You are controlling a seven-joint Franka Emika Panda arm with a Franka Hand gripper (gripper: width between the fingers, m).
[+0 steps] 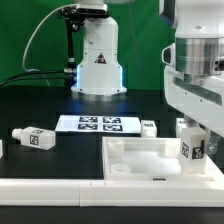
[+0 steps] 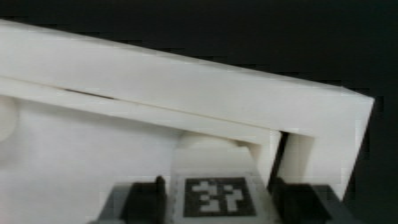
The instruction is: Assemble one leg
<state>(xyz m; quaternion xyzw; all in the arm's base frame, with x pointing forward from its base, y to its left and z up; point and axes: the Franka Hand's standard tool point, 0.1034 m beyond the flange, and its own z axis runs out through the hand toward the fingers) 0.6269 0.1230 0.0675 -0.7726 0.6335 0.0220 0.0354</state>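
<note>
My gripper (image 1: 193, 138) is shut on a leg (image 1: 194, 152), a stubby white post with a black-and-white tag on its side. It holds the leg upright at the corner of the large white tray-like panel (image 1: 128, 147) on the exterior view's right. In the wrist view the leg (image 2: 221, 190) sits between my dark fingers (image 2: 157, 203), right by the panel's raised corner rim (image 2: 196, 85). Whether the leg's lower end touches the panel is hidden.
Another leg (image 1: 33, 138) lies on the black table at the exterior view's left. Two more white pieces (image 1: 148, 128) (image 1: 182, 124) sit behind the panel. The marker board (image 1: 98, 123) lies in front of the robot base (image 1: 97, 60).
</note>
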